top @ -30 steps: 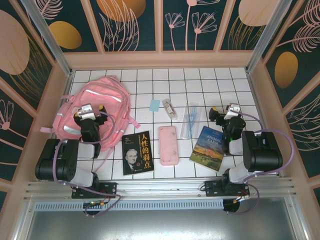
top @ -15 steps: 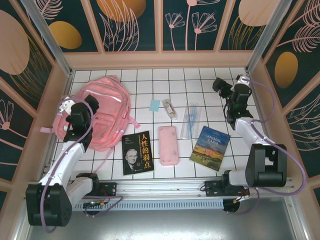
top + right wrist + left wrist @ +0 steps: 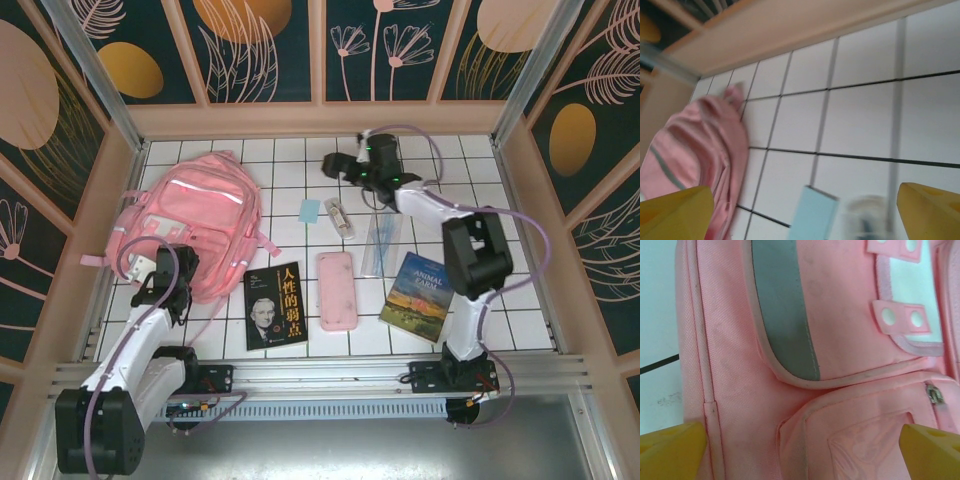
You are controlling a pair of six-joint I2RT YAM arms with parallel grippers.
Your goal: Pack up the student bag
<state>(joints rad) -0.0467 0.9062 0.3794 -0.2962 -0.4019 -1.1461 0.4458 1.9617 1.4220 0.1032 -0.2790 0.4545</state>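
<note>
The student bag (image 3: 200, 222), a large pink backpack with a silver stripe, lies at the back left of the tiled table. My left gripper (image 3: 157, 265) hovers at the bag's near left corner. In the left wrist view its yellow fingertips (image 3: 670, 450) stand wide open over the bag's front pocket (image 3: 865, 435), with nothing between them. My right gripper (image 3: 333, 163) reaches across the back middle of the table, open and empty. Its wrist view is blurred and shows the bag (image 3: 695, 155) at the left and a light blue card (image 3: 812, 215) below.
A black book (image 3: 275, 305), a flat pink pencil case (image 3: 337, 290) and a landscape-cover book (image 3: 416, 283) lie along the near half. A clear ruler pouch (image 3: 381, 240), a small clear item (image 3: 340, 217) and the blue card (image 3: 309, 211) sit mid-table. Walls enclose the table.
The right arm swung from the back right corner leftward to the back middle. The left gripper drew back down the bag's left side toward its near corner.
</note>
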